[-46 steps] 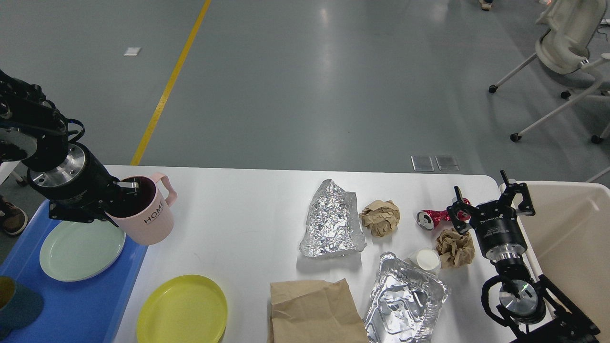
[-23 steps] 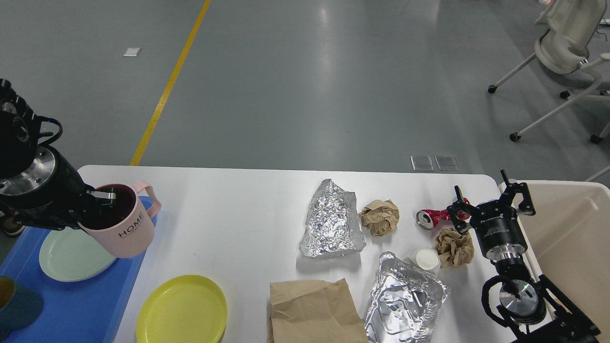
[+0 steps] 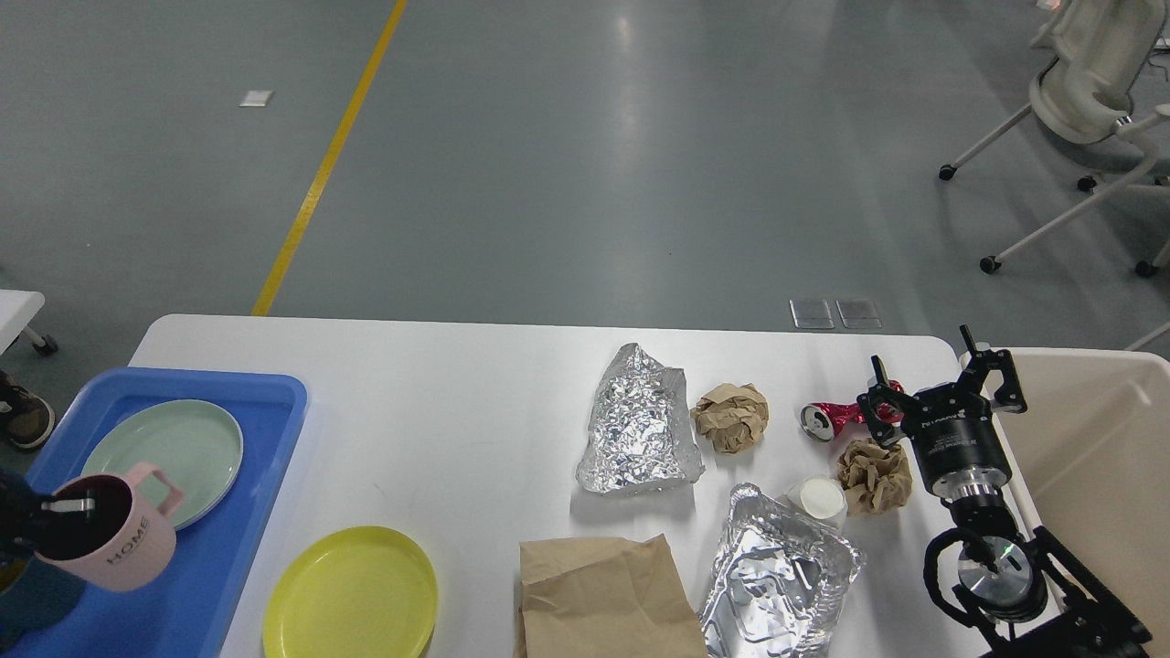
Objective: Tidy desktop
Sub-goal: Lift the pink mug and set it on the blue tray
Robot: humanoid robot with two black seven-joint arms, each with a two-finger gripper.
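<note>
The white desktop carries dishes on the left and litter on the right. At the left edge, my left gripper is shut on the rim of a pink "HOME" mug, one finger inside it. The mug is tilted over the near part of the blue tray, beside a green plate. My right gripper stands open at the table's right end with nothing between its fingers, just right of a crushed red can.
A yellow plate lies near the front. Crumpled foil, two brown paper balls, a white cup, a foil tray and a paper bag lie centre-right. A beige bin stands at the right.
My left arm has carried the pink mug left and toward me, from the tray's far corner to over its near part. The right arm has not moved.
</note>
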